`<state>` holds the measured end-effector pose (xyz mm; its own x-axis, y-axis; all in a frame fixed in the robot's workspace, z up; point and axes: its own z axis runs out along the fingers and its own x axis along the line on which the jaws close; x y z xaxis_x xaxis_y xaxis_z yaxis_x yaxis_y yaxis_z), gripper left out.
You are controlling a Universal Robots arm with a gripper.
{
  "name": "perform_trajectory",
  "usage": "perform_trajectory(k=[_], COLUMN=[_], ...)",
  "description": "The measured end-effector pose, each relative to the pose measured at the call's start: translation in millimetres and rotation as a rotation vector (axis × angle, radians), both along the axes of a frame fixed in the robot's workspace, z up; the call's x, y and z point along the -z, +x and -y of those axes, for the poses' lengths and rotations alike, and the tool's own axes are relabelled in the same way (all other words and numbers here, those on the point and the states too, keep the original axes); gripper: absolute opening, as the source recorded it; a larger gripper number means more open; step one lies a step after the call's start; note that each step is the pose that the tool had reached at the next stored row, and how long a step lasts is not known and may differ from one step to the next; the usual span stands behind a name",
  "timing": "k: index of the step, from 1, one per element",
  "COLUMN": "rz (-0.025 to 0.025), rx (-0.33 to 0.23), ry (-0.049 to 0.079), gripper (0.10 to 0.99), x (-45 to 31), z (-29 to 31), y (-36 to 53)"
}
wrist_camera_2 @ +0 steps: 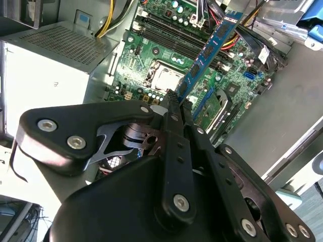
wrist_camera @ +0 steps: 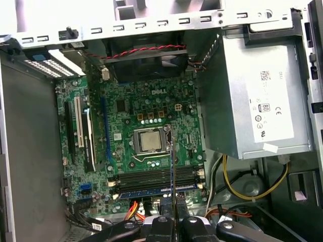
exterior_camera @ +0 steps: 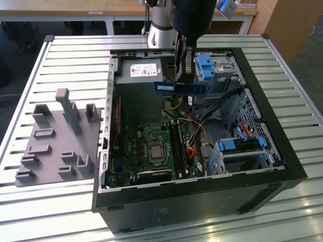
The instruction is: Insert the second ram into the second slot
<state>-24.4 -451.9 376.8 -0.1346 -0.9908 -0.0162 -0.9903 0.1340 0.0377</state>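
Exterior view: gripper point(exterior_camera: 182, 80) clamped about mid-length on the second ram point(exterior_camera: 197, 89), probably for balance, level above the far side of the case point(exterior_camera: 202, 204). Second wrist view: high over the motherboard point(wrist_camera_2: 161, 55). First wrist view: edge-on, crosswise to the memory slots point(wrist_camera: 151, 177), unseated.

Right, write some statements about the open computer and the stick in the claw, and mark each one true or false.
1. The claw is shut on the long, thin blue circuit-board ram stick. True.
2. That stick is seated in a slot on the green motherboard. False: it hangs above the board, apart from the slots.
3. The grey plastic holder tray lies on the exterior view's right of the black computer case. False: it lies on the exterior view's left.
4. The silver-topped processor sits uncovered in its socket. True.
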Motion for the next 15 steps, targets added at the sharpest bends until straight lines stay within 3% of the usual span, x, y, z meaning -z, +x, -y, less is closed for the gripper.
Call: perform_trajectory(k=[15], rz=[0.0], rx=[0.017], ry=[0.0], gripper=[0.137], x=[0.0], z=[0.0], y=[0.0])
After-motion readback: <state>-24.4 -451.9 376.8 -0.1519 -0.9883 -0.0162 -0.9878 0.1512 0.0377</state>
